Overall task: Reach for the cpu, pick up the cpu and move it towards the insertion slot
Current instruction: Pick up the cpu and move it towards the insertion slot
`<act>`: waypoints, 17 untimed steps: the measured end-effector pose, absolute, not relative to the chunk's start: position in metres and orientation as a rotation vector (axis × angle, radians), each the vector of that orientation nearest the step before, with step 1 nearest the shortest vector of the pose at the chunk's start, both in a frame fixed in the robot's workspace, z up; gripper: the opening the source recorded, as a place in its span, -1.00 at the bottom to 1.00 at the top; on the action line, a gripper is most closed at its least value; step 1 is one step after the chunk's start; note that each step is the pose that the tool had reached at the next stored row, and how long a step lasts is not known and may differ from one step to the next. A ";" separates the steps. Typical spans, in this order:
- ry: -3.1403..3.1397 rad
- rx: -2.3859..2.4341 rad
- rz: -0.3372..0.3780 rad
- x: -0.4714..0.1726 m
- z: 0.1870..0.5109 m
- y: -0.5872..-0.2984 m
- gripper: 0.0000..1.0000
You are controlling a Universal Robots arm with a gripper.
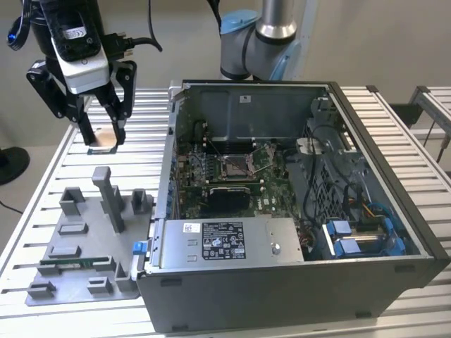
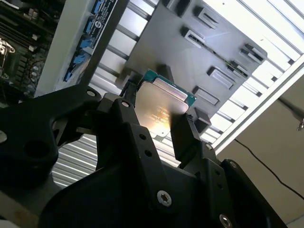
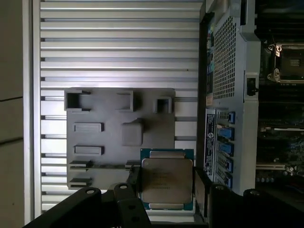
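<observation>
The gripper (image 1: 104, 135) hangs above the slatted table (image 1: 148, 116) at the far left of the exterior view, its two black fingers (image 3: 204, 187) clamped on opposite edges of the one cpu (image 3: 166, 179), which rides clear of the grey fixture tray (image 3: 109, 142) below it. In both wrist views the chip's silver face and green rim sit square between the pads, so the grasp looks sound. The single insertion slot (image 1: 236, 165) lies on the motherboard (image 1: 211, 179) inside the open computer case (image 1: 296, 282), well to the right of the gripper in the exterior view. To carry well, I judge the arm should keep the chip level, travel high enough to clear the case's near wall, and avoid squeezing harder on the thin edges. One memory stick (image 1: 67, 263) lies in the tray's near recess.
</observation>
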State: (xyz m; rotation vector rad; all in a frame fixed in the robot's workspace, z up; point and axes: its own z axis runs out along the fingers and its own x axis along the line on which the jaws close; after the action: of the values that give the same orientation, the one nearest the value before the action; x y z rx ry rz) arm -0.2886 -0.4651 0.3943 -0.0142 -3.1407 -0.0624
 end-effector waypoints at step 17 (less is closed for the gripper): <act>-3.141 -0.013 -0.062 -0.261 0.394 -0.465 -1.00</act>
State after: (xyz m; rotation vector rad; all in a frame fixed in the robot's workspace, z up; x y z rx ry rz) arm -0.2607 -0.4652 0.3943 -0.0134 -3.1407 -0.0623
